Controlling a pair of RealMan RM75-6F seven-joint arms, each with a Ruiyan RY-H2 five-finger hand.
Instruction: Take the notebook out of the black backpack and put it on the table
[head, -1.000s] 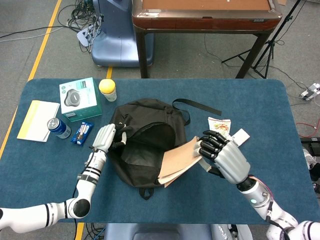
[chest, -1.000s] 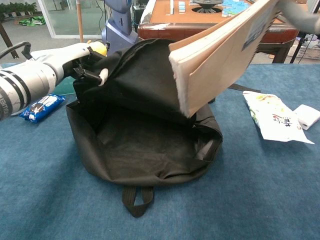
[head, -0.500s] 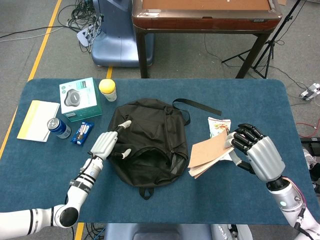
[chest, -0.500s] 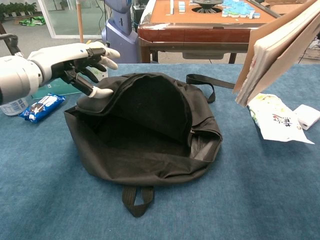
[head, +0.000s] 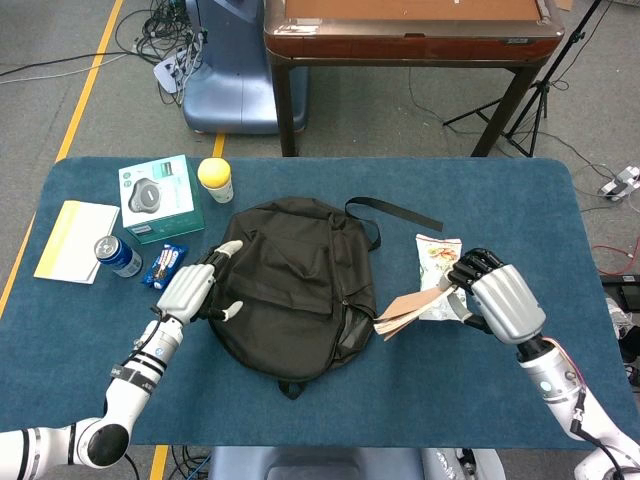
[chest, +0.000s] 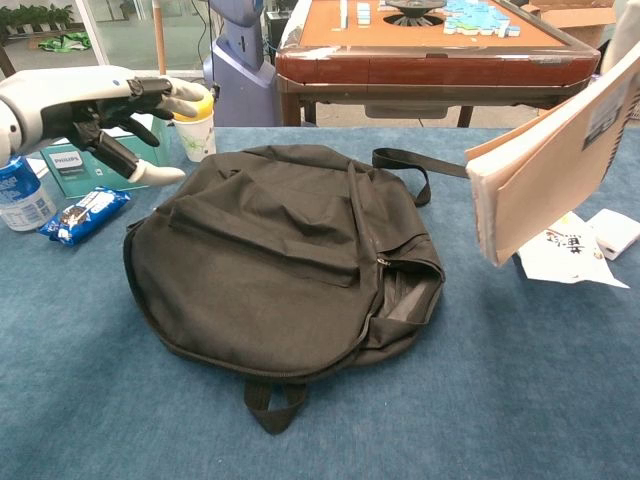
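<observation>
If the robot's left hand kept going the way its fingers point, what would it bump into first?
Probably the black backpack. The left hand has its fingers apart, aimed toward the bag's near-left edge. Depth is unclear: in the chest view it seems raised, so it might pass just over the flap.

The word "PHILIPS" is printed in white on the side of a teal box (chest: 70, 165), standing to the left of the black backpack (chest: 270, 250). "OREO" is also legible on the blue packet.

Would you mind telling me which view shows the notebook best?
The chest view: the notebook appears large, its cover and page edges clear. The head view shows it small and foreshortened, held by the right hand.
</observation>
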